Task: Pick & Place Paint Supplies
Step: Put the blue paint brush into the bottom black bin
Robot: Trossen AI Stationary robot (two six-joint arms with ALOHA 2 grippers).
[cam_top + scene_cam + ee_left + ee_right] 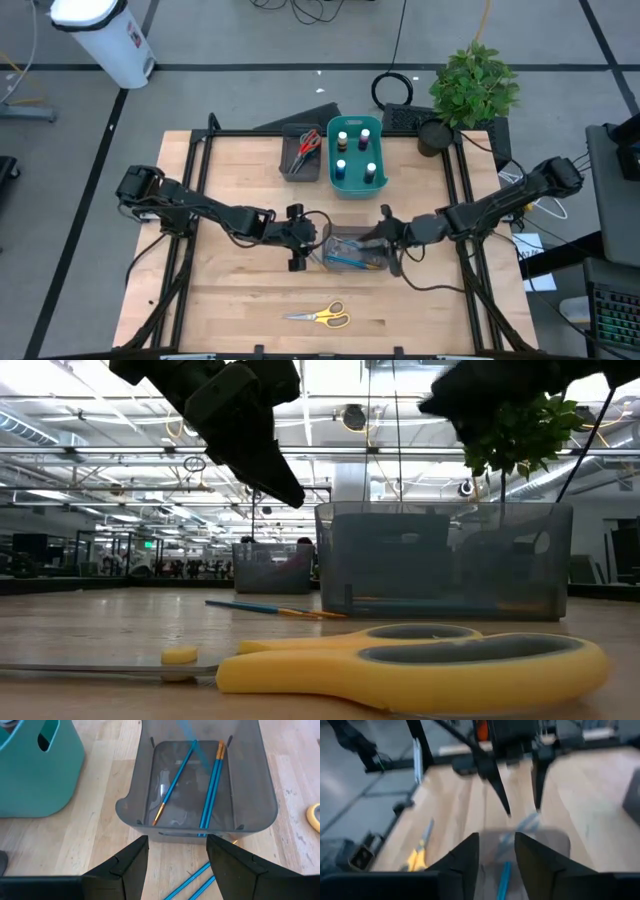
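The left gripper (300, 240) is hovering at 9 o'clock of the grey tray (255, 785), jaws parted wide, holding nothing. The right gripper (496, 851) is hanging over the tray's 3 o'clock rim, jaws narrowly apart; a blurred blue brush (504, 879) is showing between them, contact unclear. Three brushes (212, 785) are lying inside the tray, two more (192, 882) on the table are being cut off by the frame. The yellow scissors (322, 316) are lying at 6 o'clock.

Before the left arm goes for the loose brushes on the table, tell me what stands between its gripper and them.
Nothing visible. The left gripper hangs open beside the dark grey tray, and the two loose brushes lie on bare wood between its fingers, outside the tray's wall.
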